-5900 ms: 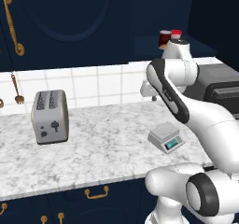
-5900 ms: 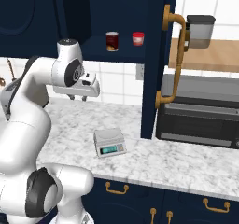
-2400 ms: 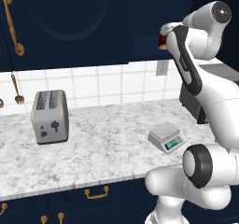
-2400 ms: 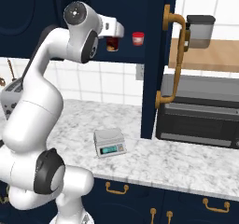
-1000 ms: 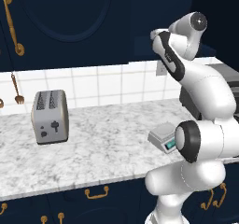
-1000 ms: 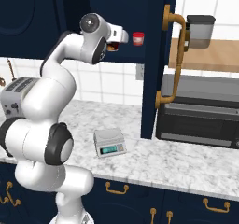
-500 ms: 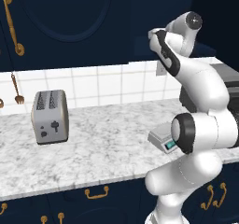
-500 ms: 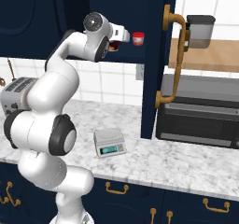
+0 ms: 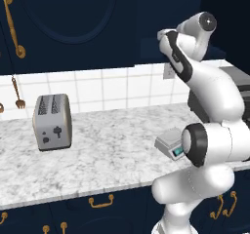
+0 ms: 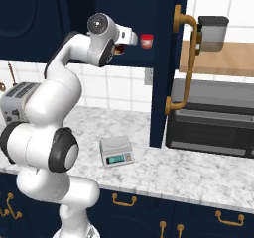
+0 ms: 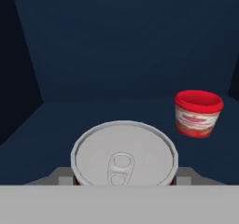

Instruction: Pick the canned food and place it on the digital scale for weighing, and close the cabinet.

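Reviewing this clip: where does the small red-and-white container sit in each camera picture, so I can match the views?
Left base view: I can't find it; the arm stands in front of the open cabinet there.
Right base view: red-and-white container on the cabinet shelf, upper middle, just right of the hand.
Hand view: right of centre, standing behind and to the right of the can.
Shared landmark for both base views: the digital scale on the counter.

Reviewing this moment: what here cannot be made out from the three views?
- Hand view: whether the fingers touch the canned food; the grey band hides its sides.
- Left base view: digital scale, half hidden behind the arm.
- Right base view: scale display reading, too small.
- Right base view: the can, mostly hidden by the hand.
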